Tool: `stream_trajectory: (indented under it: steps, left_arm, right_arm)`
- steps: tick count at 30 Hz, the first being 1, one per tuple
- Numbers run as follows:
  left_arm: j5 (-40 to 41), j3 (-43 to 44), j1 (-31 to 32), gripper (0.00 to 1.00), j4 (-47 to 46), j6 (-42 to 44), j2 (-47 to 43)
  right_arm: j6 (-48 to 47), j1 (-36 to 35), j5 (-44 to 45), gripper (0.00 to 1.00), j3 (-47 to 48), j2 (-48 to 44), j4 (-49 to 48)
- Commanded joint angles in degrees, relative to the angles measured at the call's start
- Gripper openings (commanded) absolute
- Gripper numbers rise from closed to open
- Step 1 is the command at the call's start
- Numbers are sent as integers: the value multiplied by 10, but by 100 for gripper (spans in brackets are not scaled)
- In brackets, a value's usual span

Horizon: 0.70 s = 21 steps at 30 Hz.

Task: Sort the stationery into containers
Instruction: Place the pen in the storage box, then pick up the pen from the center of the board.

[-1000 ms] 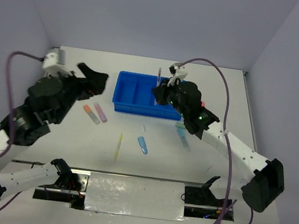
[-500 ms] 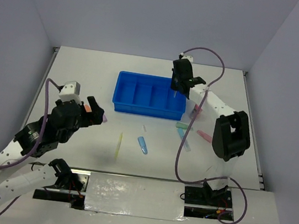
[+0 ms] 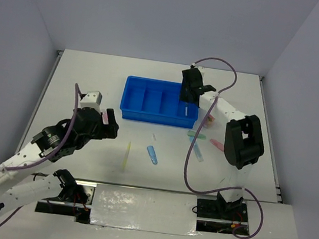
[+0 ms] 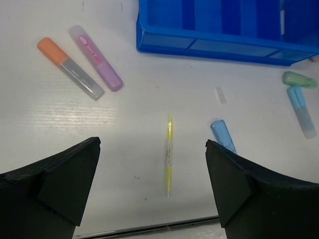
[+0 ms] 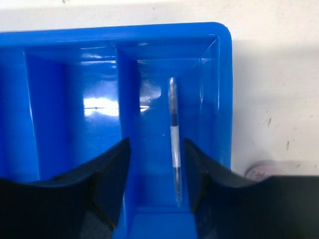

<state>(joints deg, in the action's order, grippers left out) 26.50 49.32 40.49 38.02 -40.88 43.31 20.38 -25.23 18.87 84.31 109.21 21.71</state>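
right end effector (image 5: 155,164): half open, still opening, empty | white pen (image 5: 173,134): in tray (image 5: 225,99) end compartment, between fingers (image 5: 107,184)

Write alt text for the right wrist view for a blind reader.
A thin clear pen lies lengthwise in the end compartment of a blue tray, under the open right gripper. A pinkish round item shows on the white table beside it.

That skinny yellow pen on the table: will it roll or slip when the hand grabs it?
Probably rolls easily: the yellow pen looks round and very thin, lying flat on the smooth table. It looks stiff and light, so a nudge would likely skid it. Being so low, it may slip from a pinch.
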Motion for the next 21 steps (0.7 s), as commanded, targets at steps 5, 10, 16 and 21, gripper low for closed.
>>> stream_trajectory:
  steps: [5, 10, 16, 21]
  left_arm:
    - [-32, -36, 1, 99, -52, -28, 52]
    - [-67, -77, 2, 93, -97, -34, 134]
    - [-92, -77, 31, 78, -118, -23, 258]
    - [-65, -40, 72, 72, -95, -34, 364]
  right_arm:
    - [-1, -10, -9, 64, 15, -69, 10]
    - [-20, -64, -37, 71, -3, -179, 11]
    - [-13, -125, -72, 72, -73, -292, 60]
    - [10, -170, -74, 72, -155, -363, 75]
